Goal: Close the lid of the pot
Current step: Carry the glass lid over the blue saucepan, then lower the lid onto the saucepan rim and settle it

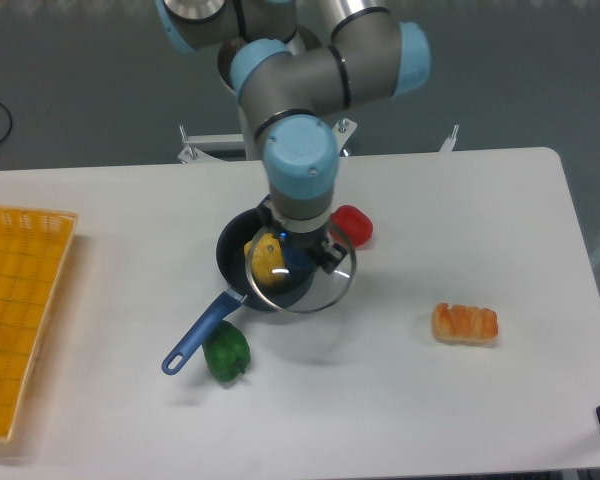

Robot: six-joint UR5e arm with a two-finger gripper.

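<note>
Glass lid [302, 283] in gripper [298, 252] overlaps pot [238, 262], tilted.

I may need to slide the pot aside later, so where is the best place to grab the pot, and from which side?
Take the pot by its long blue handle, which sticks out toward the front-left. Come from above, closing across the handle's narrow width near its middle. The arm and the lid crowd the bowl, and the green pepper sits just right of the handle, so stay clear of it.
</note>
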